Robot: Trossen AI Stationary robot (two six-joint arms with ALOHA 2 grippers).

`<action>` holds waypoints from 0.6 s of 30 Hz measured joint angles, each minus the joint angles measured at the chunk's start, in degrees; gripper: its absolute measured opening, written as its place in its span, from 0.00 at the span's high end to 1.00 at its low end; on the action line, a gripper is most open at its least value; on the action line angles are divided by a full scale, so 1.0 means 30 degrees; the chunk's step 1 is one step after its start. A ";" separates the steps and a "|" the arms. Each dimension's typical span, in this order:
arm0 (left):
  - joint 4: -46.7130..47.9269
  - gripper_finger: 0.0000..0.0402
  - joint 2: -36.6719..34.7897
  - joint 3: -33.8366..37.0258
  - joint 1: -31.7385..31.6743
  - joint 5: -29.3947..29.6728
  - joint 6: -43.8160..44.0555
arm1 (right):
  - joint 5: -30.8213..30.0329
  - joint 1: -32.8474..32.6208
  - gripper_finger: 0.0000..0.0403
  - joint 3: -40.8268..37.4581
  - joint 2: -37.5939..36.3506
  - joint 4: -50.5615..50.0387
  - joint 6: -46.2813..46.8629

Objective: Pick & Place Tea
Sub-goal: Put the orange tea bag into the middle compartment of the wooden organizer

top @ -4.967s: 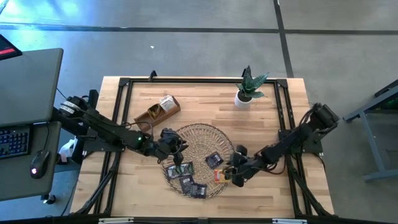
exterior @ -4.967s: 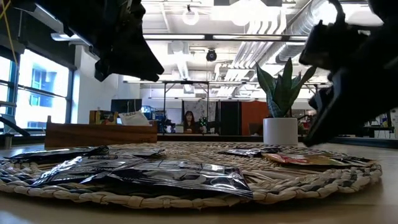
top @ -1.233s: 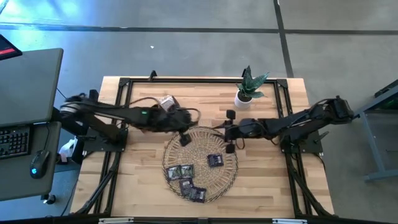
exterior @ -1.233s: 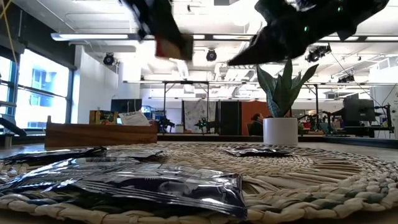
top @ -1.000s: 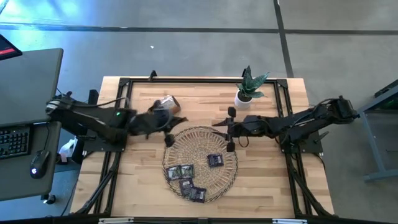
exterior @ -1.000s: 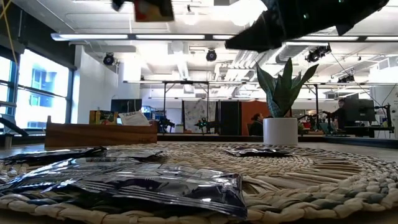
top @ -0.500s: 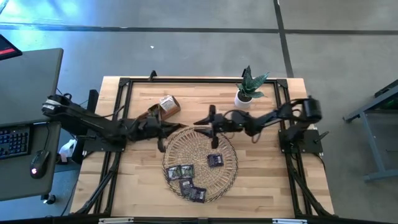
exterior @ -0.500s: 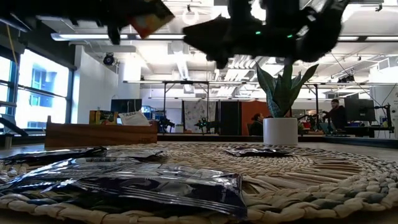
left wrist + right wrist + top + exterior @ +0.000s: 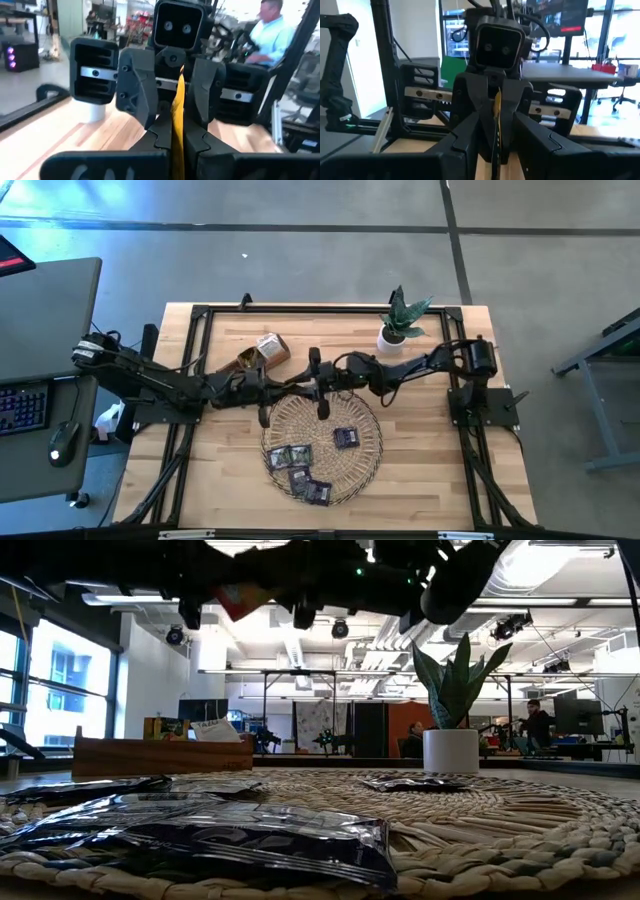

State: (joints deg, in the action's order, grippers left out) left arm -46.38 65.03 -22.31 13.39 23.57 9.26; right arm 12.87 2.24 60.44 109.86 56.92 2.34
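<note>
Two grippers meet nose to nose above the far rim of the woven tray (image 9: 352, 402), the left gripper (image 9: 262, 386) pinching one orange sachet (image 9: 176, 120) edge-on and the right gripper still part open around its edge. For a clean handover, I judge one should let go only once the other's hold is firm. Dark sachets (image 9: 298, 467) lie on the tray.

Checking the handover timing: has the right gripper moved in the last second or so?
Yes. In the high view the right gripper has travelled leftward, away from the potted plant, to the woven tray's far rim, meeting the left gripper.
</note>
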 joint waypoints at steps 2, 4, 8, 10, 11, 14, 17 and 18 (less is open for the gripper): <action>0.0520 1.00 0.0095 -0.0001 0.0360 0.0644 -0.0039 | -0.0018 -0.0015 0.77 -0.0443 -0.0024 0.0133 0.0045; 0.0658 1.00 0.0092 -0.0014 0.0576 0.1095 -0.0108 | -0.0112 -0.0015 0.79 -0.0823 -0.0160 0.0279 0.0064; -0.0011 1.00 -0.0012 -0.0022 0.0727 0.1850 -0.0413 | 0.0024 0.0000 0.80 -0.1433 -0.0448 0.0695 0.0163; -0.0327 1.00 -0.0014 -0.0022 0.0699 0.1926 -0.0670 | 0.0072 0.0007 0.80 -0.1636 -0.0503 0.0666 0.0126; -0.0430 1.00 -0.0032 -0.0045 0.0699 0.1930 -0.0666 | 0.0117 0.0001 0.80 -0.1636 -0.0503 0.0711 0.0126; -0.0846 1.00 -0.0048 -0.0051 0.0845 0.1903 -0.0708 | 0.0125 -0.0007 0.80 -0.1629 -0.0515 0.0763 0.0133; -0.1513 1.00 -0.0073 -0.0057 0.1099 0.1911 -0.1321 | 0.0131 -0.0015 0.80 -0.1629 -0.0532 0.0313 0.0089; -0.1511 1.00 -0.0077 -0.0058 0.1197 0.1937 -0.1445 | 0.0161 -0.0015 0.80 -0.1629 -0.0532 0.0307 0.0082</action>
State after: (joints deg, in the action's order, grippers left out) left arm -50.91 64.79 -22.48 16.98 29.38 4.92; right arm 13.36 2.20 55.55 108.27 57.84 2.59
